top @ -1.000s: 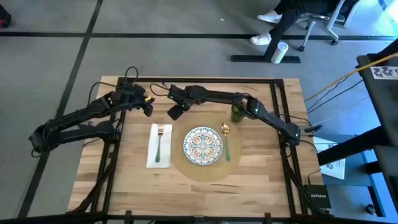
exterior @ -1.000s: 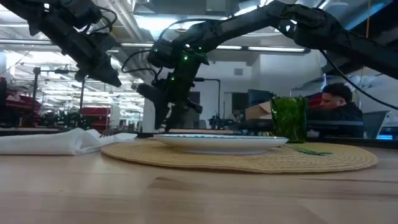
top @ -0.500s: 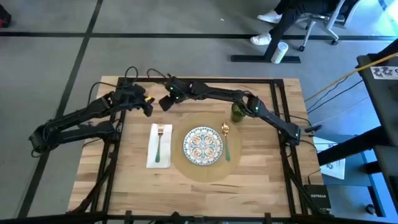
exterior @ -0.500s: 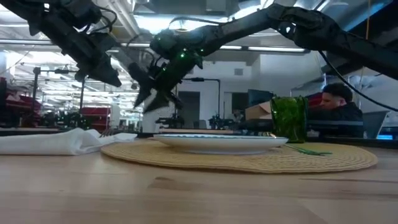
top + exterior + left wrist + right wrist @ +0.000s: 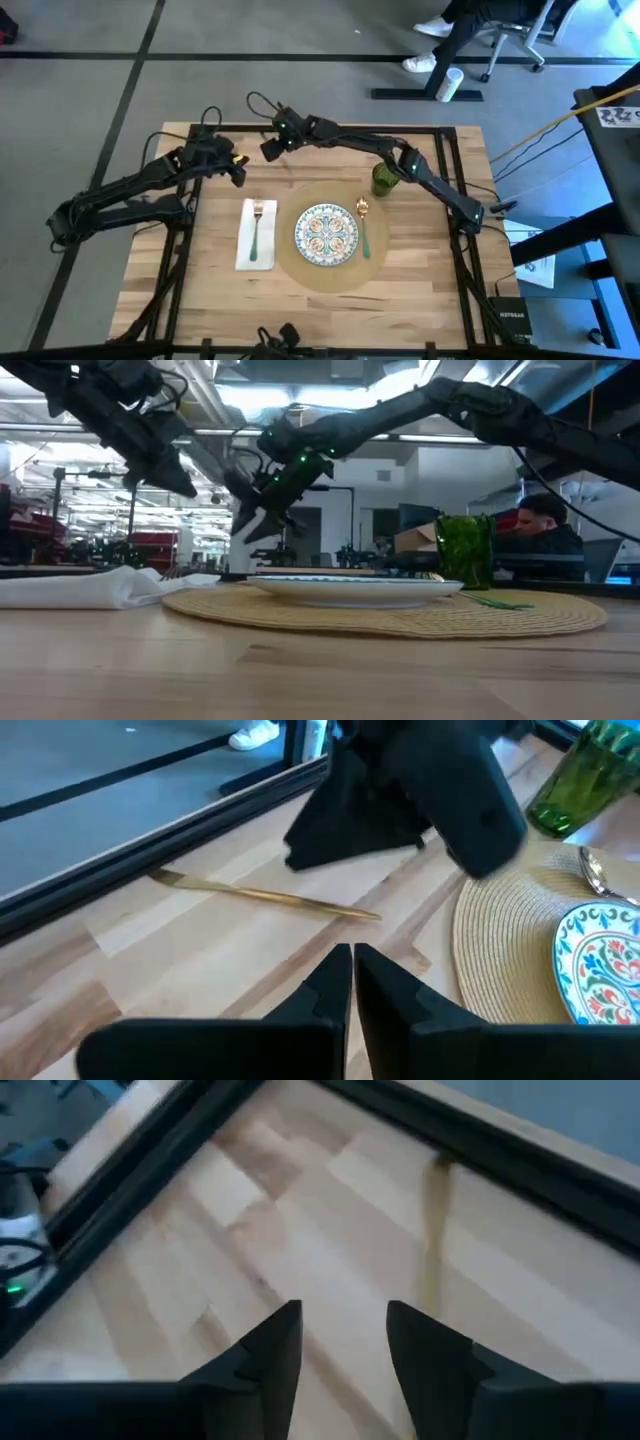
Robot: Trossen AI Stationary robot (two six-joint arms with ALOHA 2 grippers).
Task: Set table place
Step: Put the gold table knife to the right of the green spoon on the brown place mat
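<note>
Right gripper, jaws spread and empty, hovers over the far edge of the table near a gold knife lying on the wood; left gripper, jaws pressed together, waits just to its left. The round tan placemat lies mid-table bearing a patterned plate and spoon, the green glass just off its far right edge, with a fork on a white napkin to its left.

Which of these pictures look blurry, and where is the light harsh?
Right wrist view: the thin gold utensil is smeared with blur beyond the open right pincer. Low view: ceiling lights flare behind the arms, leaving them dark silhouettes; the green glass stays sharp.
</note>
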